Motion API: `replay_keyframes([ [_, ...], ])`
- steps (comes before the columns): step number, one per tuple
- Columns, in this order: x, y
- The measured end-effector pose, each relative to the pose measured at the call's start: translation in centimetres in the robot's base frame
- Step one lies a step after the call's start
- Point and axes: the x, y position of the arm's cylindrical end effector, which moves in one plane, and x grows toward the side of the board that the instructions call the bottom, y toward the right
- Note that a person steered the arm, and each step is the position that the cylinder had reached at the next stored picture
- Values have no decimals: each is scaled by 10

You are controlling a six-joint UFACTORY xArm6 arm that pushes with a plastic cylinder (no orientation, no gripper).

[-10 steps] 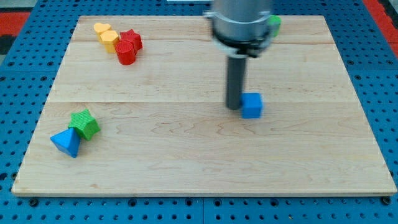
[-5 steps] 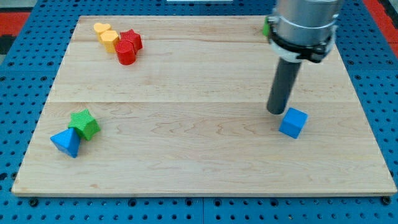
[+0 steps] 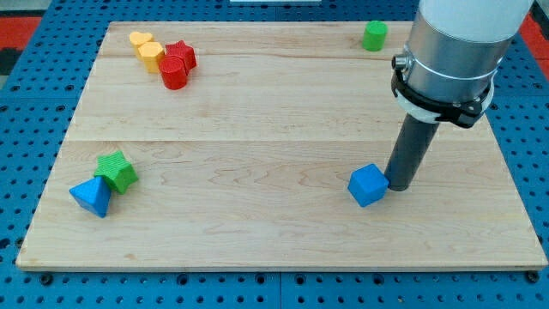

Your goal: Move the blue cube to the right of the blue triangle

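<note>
Light wood board (image 3: 257, 112) on blue pegboard (image 3: 26, 103), my tip (image 3: 400, 186) upright, touching the blue cube (image 3: 368, 185) on its right, no gripper here, blue triangle (image 3: 91, 196) far left.

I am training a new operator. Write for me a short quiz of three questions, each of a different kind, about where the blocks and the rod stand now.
1. True or false: my tip stands on the view's right of the blue cube.
2. Which block touches the blue triangle? A) red star B) green star C) green cylinder
3. Fill in: the yellow blocks lie near the view's top ____ corner.

Key: 1 true; 2 B; 3 left.
</note>
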Motion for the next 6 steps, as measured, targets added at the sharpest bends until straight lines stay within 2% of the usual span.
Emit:
replay_keyframes([
  [2, 2, -154],
  [3, 9, -96],
  [5, 13, -246],
  [6, 12, -264],
])
